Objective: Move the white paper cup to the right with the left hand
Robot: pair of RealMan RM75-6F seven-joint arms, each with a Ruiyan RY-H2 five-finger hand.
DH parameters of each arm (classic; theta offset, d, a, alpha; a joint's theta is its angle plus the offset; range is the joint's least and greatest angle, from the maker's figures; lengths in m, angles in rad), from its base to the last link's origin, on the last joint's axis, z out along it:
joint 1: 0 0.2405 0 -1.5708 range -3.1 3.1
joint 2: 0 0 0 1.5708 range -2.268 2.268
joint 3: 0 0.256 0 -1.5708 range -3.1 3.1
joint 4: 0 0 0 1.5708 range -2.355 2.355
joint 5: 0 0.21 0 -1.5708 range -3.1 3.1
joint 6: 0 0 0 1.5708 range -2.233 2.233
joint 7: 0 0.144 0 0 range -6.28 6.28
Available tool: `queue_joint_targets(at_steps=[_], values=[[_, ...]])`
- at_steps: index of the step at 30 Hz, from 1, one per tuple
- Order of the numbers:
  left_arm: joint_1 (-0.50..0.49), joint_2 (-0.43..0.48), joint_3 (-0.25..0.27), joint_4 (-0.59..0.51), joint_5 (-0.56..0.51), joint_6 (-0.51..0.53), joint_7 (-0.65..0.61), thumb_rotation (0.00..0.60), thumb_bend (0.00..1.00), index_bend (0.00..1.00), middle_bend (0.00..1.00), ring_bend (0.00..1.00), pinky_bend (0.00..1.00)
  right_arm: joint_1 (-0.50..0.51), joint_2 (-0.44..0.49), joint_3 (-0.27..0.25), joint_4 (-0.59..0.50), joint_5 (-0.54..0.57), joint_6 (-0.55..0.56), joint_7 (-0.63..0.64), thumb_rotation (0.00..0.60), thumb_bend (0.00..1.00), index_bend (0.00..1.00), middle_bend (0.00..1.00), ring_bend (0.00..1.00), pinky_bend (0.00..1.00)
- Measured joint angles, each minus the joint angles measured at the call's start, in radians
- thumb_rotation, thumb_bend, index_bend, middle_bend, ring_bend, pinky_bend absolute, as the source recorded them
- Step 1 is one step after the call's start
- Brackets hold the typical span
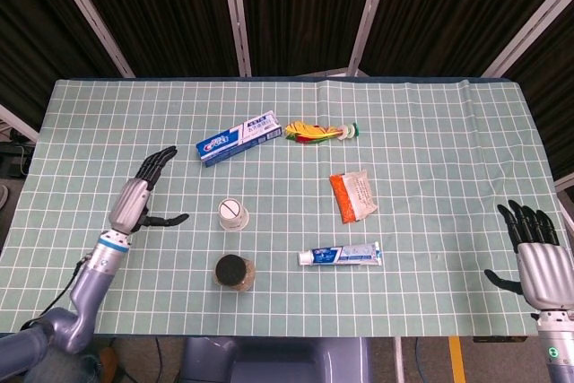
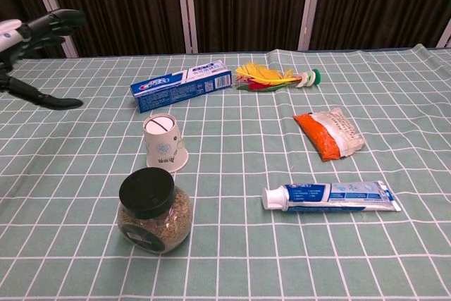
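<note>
The white paper cup (image 1: 232, 214) (image 2: 164, 143) stands upside down on the green checked cloth, its wide rim down. My left hand (image 1: 142, 195) (image 2: 32, 44) is open, fingers spread, well to the left of the cup and apart from it. It holds nothing. My right hand (image 1: 531, 253) shows at the lower right edge of the head view, open and empty, off the table's corner.
A jar with a black lid (image 1: 233, 272) (image 2: 153, 209) stands just in front of the cup. A blue toothpaste box (image 1: 239, 137), a coloured feather toy (image 1: 321, 133), an orange packet (image 1: 352, 195) and a toothpaste tube (image 1: 340, 256) lie behind and to the right of it.
</note>
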Motion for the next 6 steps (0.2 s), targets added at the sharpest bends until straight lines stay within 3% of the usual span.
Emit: queue_joint_targets(at_steps=[6], values=[[0.092, 0.162, 0.051, -0.179, -0.019, 0.040, 0.334, 0.600, 0.00, 0.00, 0.00, 0.00, 0.00, 0.003, 0.004, 0.003, -0.014, -0.008, 0.004, -0.002, 0.600, 0.00, 0.01, 0.00, 0.00, 0.00]])
